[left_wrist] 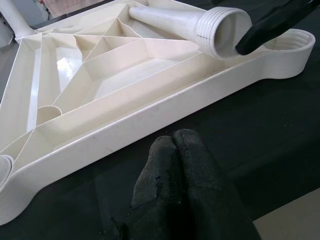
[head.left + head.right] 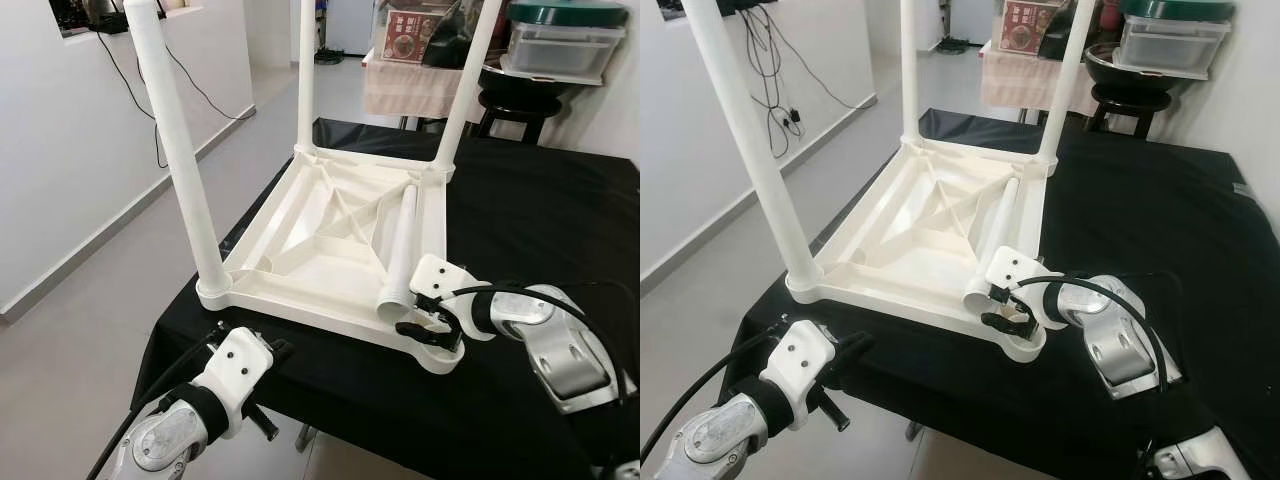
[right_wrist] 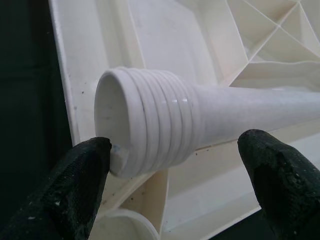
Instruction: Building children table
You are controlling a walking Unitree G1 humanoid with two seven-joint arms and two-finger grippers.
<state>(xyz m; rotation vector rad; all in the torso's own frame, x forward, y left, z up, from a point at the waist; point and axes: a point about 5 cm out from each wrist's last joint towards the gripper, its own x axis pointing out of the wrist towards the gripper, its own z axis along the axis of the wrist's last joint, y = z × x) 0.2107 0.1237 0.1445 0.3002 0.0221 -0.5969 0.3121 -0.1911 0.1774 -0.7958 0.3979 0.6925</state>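
Centrally, in the left eye view: one white plastic tabletop (image 2: 330, 240), lying upside down with its ribbed underside up, on a black-covered table (image 2: 540, 220).

Three white legs (image 2: 178, 150), already fitted, stand upright from three corners of the tabletop: one at upper left of the frame, two toward the top centre.

One loose leg (image 2: 400, 255), white, lies inside the upturned tabletop along its right-hand side, threaded end toward the lower right corner, beside the one open corner socket (image 2: 438, 350).

Right gripper (image 2: 432, 318), lower right of centre: fingers spread wide on either side of the loose leg's threaded end. In the right wrist view one fingertip (image 3: 82, 172) touches the rim of the threads; the other stands apart, so nothing is clamped.

Left gripper (image 1: 177, 175), lower left of the frame: fingers pressed together, holding nothing, over the black cloth just beside the tabletop's near edge.

Background, upper right: a stool (image 2: 515, 105), a storage box with a green lid (image 2: 565, 40).
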